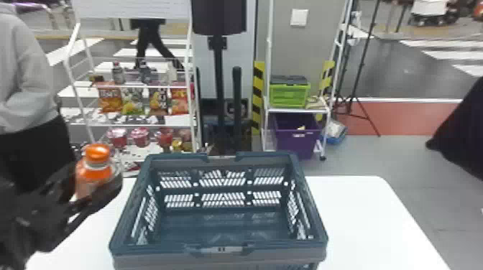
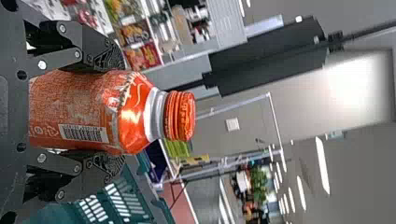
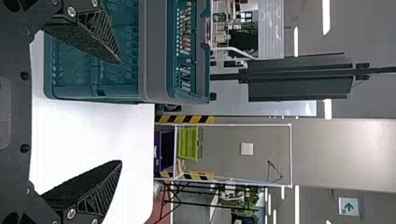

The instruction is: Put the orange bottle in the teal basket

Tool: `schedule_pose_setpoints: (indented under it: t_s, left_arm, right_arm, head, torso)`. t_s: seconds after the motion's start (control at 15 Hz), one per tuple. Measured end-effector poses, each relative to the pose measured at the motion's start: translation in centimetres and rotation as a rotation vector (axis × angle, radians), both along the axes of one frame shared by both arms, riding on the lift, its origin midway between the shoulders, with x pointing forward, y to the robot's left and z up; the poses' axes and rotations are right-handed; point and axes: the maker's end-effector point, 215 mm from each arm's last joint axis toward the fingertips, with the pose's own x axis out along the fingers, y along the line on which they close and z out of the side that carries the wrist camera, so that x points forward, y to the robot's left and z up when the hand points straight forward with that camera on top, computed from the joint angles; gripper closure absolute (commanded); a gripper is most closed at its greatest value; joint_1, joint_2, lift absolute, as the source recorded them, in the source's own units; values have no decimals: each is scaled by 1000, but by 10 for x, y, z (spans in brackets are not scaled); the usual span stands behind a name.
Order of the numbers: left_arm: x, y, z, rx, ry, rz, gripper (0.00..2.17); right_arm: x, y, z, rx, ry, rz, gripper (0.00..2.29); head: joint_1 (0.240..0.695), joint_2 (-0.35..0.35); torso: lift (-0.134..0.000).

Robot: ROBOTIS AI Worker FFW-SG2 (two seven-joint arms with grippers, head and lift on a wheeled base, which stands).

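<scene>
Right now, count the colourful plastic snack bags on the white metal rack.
4, side by side, left to right: orange bag, pale green-and-yellow bag, dark brown bag, red bag. More may be hidden behind them.

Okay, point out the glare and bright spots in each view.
Head view: the table washes out to near-plain white; left wrist view: a shiny highlight on the orange bottle, plus a blown-out patch on the wall; right wrist view: ceiling lights glow as white strips.
</scene>
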Motion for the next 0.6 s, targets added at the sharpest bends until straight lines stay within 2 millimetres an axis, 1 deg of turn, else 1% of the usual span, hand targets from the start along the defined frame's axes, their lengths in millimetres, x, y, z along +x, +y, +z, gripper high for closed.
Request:
schedule_pose_setpoints:
  t_s: [0.13,0.27,0.4,0.53,0.6]
  left_arm:
    - [17,-28,8,37,-5,-98,623]
    - [36,-69,9,66,4,-216,623]
    - [49,-112,-2,93,43,-326,623]
    - [56,-154,-18,122,98,-450,623]
    - [57,-170,-25,134,125,-501,623]
  right_arm:
    - [0,3,2,-9,-6,-12,127]
    - [-1,5,3,-29,-13,-13,130]
    - [-3,6,3,-41,-13,-9,130]
    - [-6,5,2,-45,-9,-13,130]
    - [-8,4,1,-47,-9,-15,130]
  head:
    - [499,0]
    - [499,0]
    - [499,0]
    - [499,0]
    - [499,0]
  torso:
    - [0]
    - [0]
    - [0]
    - [0]
    - [0]
